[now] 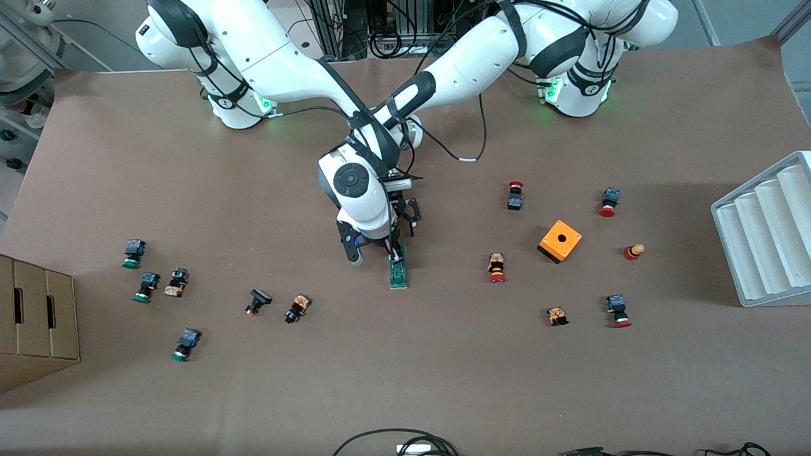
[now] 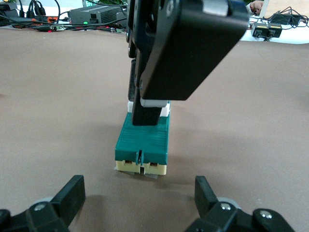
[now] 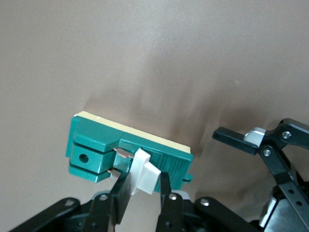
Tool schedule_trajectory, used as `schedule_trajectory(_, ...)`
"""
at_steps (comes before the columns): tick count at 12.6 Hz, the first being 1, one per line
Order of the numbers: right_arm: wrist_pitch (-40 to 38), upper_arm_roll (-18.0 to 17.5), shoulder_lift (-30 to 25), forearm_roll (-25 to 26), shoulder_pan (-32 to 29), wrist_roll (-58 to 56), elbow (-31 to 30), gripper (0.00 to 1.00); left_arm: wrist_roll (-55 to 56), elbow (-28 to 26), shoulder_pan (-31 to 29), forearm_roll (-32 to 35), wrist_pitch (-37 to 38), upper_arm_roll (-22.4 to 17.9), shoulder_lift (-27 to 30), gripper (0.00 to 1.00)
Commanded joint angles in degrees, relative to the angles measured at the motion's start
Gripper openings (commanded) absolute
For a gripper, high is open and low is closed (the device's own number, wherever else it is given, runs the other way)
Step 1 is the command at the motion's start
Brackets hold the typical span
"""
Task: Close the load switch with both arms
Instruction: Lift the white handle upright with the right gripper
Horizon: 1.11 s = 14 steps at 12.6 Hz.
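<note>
The load switch [image 1: 399,276] is a slim green bar lying on the table's middle; it also shows in the left wrist view [image 2: 144,140] and the right wrist view [image 3: 96,140]. My right gripper [image 1: 396,252] [image 3: 144,181] stands over it, shut on its white sliding block [image 3: 147,172] [image 2: 165,109]. My left gripper [image 1: 408,220] [image 2: 139,187] is open and empty, low at the switch's end farther from the front camera, not touching it. One of its fingers [image 3: 235,137] shows in the right wrist view.
An orange box with a hole [image 1: 559,240] and red-capped buttons [image 1: 497,267] lie toward the left arm's end. Green-capped buttons [image 1: 133,253] lie toward the right arm's end. A white rack [image 1: 763,234] and a cardboard box [image 1: 38,320] stand at the table's ends.
</note>
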<state>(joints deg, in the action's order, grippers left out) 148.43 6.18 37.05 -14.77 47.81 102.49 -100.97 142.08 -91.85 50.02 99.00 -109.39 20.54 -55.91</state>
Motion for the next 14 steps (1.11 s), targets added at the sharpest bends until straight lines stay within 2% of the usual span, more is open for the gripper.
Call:
schedule_trajectory(1, -0.42, 1.38, 0.3, 0.36, -0.88, -0.01, 2.79, 0.32, 1.1, 1.67, 0.96, 0.84, 0.49, -0.76, -1.3, 1.0)
schedule_trajectory(14, -2.89, 1.82, 1.0, -0.08, -2.64, -0.27, 5.61, 0.32, 1.1, 1.76, 0.96, 0.84, 0.49, -0.76, -1.3, 1.0)
